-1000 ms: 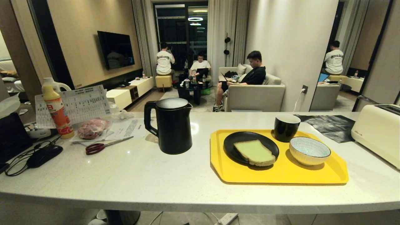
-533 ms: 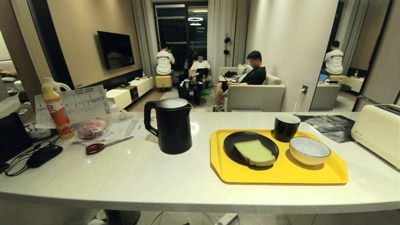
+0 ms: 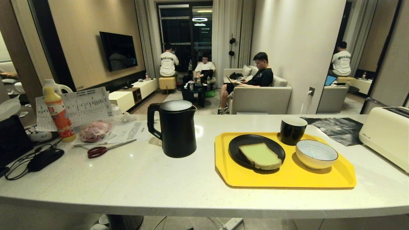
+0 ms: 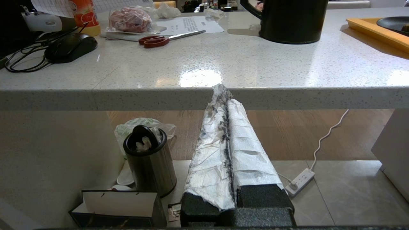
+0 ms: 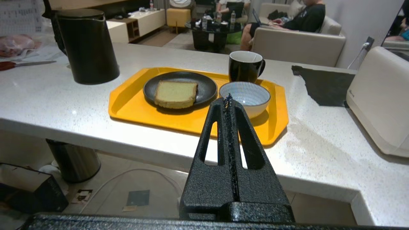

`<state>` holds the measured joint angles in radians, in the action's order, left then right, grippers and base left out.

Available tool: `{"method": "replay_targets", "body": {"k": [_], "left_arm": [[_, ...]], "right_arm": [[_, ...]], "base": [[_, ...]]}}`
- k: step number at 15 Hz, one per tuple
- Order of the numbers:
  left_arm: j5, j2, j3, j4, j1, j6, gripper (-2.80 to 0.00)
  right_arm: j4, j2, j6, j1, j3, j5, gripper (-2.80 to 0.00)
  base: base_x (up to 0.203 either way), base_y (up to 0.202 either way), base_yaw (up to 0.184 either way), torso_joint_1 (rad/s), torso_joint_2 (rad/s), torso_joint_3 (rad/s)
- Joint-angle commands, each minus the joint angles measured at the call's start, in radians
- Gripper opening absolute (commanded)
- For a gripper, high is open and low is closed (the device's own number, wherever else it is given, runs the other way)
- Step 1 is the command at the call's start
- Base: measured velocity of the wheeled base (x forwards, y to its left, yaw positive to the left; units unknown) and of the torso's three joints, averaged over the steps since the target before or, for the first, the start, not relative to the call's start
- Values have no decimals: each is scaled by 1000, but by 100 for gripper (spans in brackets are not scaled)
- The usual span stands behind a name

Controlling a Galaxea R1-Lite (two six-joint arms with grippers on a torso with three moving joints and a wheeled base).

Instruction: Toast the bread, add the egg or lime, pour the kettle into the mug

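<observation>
My right gripper (image 5: 228,97): fingers pressed together, empty, lower centre of frame, off the counter edge. Left gripper (image 4: 223,91) closed, empty, below the counter. Bread (image 3: 260,156) on black plate (image 3: 238,147), centre-right; kettle (image 3: 175,129) centre; mug (image 3: 292,130) right of centre.

The toaster (image 3: 388,135) is cut off by the head view's right edge. The bowl (image 3: 316,154) shows its inside, and no egg can be seen there.

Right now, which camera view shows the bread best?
The right wrist view: the bread lies close and whole on its black plate. The head view shows it whole but farther off. The left wrist view catches only a sliver at its edge.
</observation>
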<state>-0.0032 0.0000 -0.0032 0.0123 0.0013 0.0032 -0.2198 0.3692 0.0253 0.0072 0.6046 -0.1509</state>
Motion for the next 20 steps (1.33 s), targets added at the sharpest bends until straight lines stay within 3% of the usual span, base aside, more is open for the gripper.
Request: {"method": "replay_targets", "body": {"k": [1, 4, 7, 11, 20], "left_arm": [[0, -3, 0, 0, 0, 0, -280], [0, -3, 0, 0, 0, 0, -280], [0, -3, 0, 0, 0, 0, -280], [0, -3, 0, 0, 0, 0, -280], [0, -3, 0, 0, 0, 0, -280]], "right_arm": [[-1, 203, 3, 0, 120, -3, -280], [-8, 371, 14, 13, 271, 3, -280], [-20, 494, 15, 40, 316, 5, -280], [-154, 632, 16, 160, 408, 12, -280], [-178, 836, 13, 166, 462, -5, -280]], "base": [[0, 0, 0, 0, 0, 0], [0, 0, 0, 0, 0, 0], [0, 0, 0, 0, 0, 0], [0, 0, 0, 0, 0, 0], [0, 0, 0, 0, 0, 0]]}}
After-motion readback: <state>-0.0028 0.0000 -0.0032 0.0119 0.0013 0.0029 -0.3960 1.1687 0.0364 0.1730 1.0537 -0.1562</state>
